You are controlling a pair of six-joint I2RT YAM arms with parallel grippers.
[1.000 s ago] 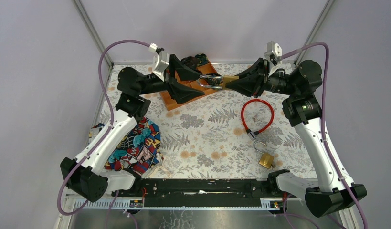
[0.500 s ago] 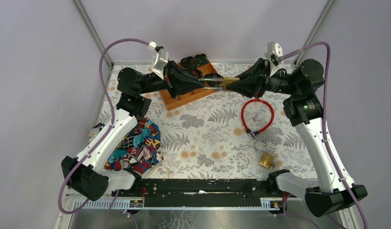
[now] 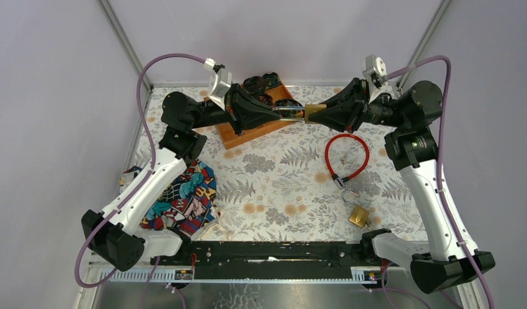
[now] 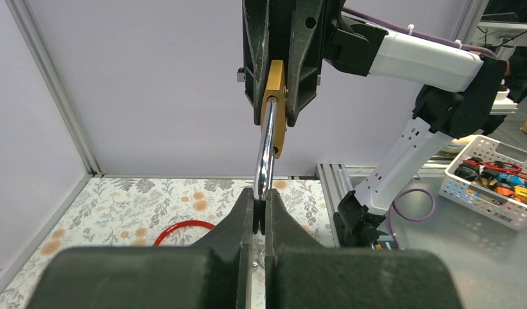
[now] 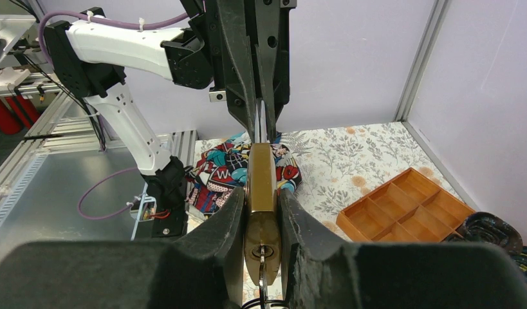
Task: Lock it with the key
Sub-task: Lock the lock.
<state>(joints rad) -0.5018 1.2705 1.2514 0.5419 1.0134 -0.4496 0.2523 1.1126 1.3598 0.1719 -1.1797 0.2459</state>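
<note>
A brass padlock [image 5: 261, 168] hangs in the air at the back of the table, between my two grippers. My right gripper [image 5: 261, 193] is shut on its brass body [image 3: 307, 111]. A key [image 5: 262, 278] sits in the keyhole on the end facing the right wrist camera, with a wire ring below it. My left gripper [image 4: 260, 197] is shut on the bend of the silver shackle [image 4: 267, 145]. In the top view the left gripper [image 3: 278, 111] and right gripper [image 3: 310, 112] point tip to tip. Whether the shackle is seated in the body is hidden.
An orange wooden compartment tray [image 3: 242, 132] lies under the left gripper, with dark items in it. A red cable loop [image 3: 346, 154] and a second brass padlock [image 3: 358, 215] lie at right. A patterned cloth [image 3: 183, 193] lies at left.
My left gripper has gone from open around the shackle to shut on it. Both grippers and the padlock have shifted slightly to the right.
</note>
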